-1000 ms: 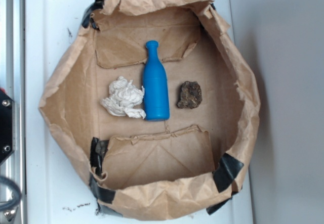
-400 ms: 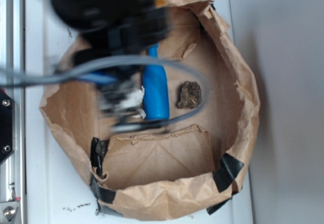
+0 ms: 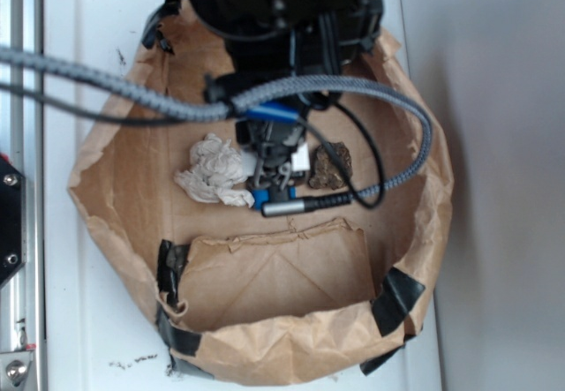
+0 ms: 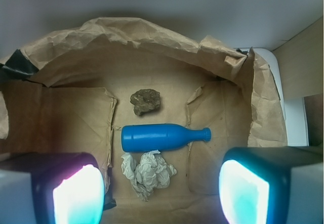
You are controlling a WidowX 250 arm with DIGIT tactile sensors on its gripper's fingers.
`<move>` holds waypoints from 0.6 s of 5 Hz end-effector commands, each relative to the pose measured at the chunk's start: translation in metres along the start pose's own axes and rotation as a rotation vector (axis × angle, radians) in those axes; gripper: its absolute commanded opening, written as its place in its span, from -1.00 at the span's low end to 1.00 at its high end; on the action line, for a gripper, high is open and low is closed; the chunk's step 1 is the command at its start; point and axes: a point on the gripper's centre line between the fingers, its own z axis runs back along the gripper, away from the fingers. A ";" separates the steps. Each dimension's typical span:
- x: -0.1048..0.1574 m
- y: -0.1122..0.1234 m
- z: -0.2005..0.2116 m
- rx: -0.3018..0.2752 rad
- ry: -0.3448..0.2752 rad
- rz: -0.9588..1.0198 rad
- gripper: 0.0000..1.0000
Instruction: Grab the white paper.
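While the gripper point(image 4: 162, 193) hangs above the brown paper bag point(image 4: 152, 37) with fingers point(image 4: 76, 193) spread wide and holding nothing, the white paper point(image 4: 148, 172) lies on the bag floor between them, just beside the blue bottle point(image 4: 159, 137); the brown rock point(image 4: 146, 101) sits beyond.

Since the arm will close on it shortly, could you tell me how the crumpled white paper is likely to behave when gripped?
The white paper is a loose, wrinkled wad, so it will probably squash between the jaws rather than resist. It looks light for its size and unlikely to roll. It lies right beside the blue bottle, which is on its side, so a sideways nudge might set that rolling.
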 end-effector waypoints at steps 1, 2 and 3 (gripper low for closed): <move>0.005 -0.023 -0.033 0.070 -0.057 -0.101 1.00; -0.013 -0.033 -0.082 0.051 -0.013 -0.201 1.00; -0.030 -0.034 -0.107 0.056 0.022 -0.235 1.00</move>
